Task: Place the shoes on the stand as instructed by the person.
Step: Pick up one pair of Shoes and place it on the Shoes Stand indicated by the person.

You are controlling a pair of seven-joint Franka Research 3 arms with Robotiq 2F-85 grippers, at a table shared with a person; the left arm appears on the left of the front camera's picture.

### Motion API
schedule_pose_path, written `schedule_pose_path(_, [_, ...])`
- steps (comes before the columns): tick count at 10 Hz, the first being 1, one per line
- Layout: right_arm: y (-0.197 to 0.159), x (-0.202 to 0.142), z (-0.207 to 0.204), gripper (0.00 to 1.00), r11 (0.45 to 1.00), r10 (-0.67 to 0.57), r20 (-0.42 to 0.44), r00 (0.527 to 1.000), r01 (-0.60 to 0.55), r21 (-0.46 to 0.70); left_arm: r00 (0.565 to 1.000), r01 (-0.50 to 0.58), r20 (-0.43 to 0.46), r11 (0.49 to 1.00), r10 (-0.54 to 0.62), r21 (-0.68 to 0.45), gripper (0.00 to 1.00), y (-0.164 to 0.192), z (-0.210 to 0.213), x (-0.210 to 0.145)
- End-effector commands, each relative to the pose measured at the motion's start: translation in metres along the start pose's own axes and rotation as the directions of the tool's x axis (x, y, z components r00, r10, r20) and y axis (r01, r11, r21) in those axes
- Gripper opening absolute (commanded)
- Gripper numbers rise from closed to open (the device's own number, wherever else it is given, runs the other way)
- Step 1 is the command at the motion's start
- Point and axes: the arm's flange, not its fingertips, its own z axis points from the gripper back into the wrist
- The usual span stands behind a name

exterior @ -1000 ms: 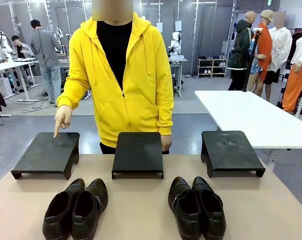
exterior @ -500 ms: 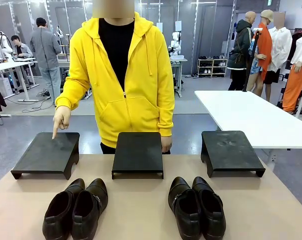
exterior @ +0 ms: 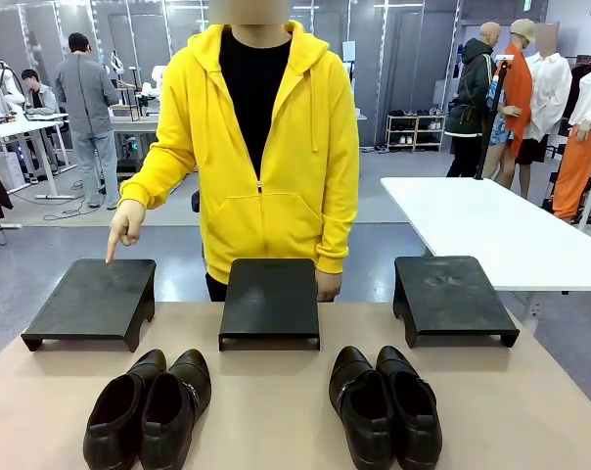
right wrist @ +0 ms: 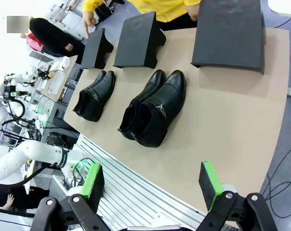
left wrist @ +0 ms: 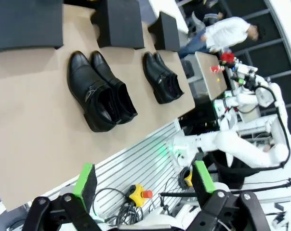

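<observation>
A tan table stands in a busy workshop with a white table at right. Three black stands cross mid-frame. A first pair of black shoes sits lower left and a second pair lower right. The person in yellow points a hand at the left-hand stand. The left gripper and right gripper hang spread wide, holding nothing.
</observation>
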Motion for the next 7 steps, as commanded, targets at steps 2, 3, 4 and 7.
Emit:
schedule_pose_path(2, [0.0, -0.001, 0.001, 1.0, 1.0, 0.008, 0.002, 1.0, -0.008, 0.005, 0.965, 0.105, -0.249, 0.992, -0.087, 0.064, 1.0, -0.067, -0.021, 0.074])
schedule_pose_path(3, [0.0, -0.001, 0.001, 1.0, 1.0, 0.008, 0.002, 1.0, -0.008, 0.005, 0.931, 0.163, -0.342, 0.983, -0.125, 0.084, 1.0, -0.103, -0.042, 0.097])
schedule_pose_path(4, [0.0, -0.001, 0.001, 1.0, 1.0, 0.008, 0.002, 1.0, -0.008, 0.005, 0.894, 0.213, -0.422, 0.971, -0.147, 0.112, 1.0, -0.136, -0.061, 0.114])
schedule_pose_path(7, [0.0, -0.001, 0.001, 1.0, 1.0, 0.008, 0.002, 1.0, -0.008, 0.005, 0.8, 0.327, -0.597, 0.878, -0.061, 0.349, 1.0, -0.21, -0.137, 0.131])
